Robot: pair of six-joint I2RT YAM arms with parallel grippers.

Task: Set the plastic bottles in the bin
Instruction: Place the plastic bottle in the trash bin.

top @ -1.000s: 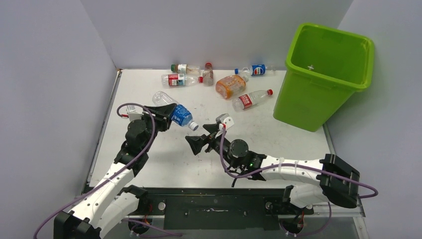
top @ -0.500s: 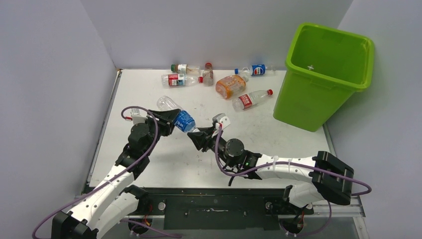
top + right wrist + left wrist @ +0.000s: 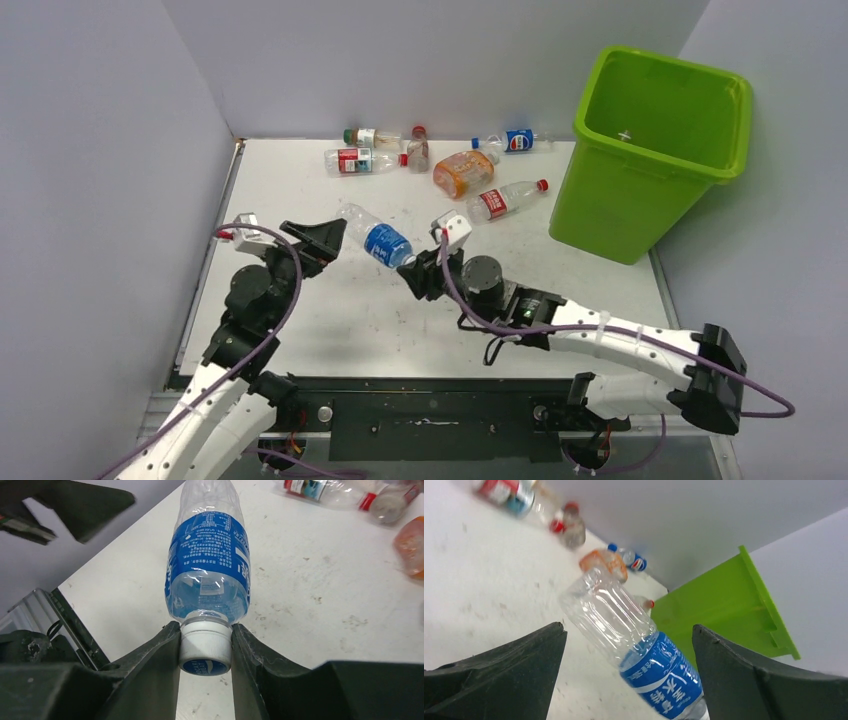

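While right arm [image 3: 600, 335] stretches forward-left, right jaws pinching blue-label bottle [image 3: 385, 243] by cap [image 3: 205, 647], left jaws stand spread.

In the left wrist view the bottom edge cuts off the cap end of the blue-labelled bottle [image 3: 644, 650], and the far bottles [image 3: 501, 490] are blurred. The right wrist view crops the orange bottle [image 3: 412, 545].

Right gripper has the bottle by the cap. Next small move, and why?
Probably lift and swing the right gripper toward the bin: it is shut on the cap of the bottle, and the left gripper is open, not touching it.
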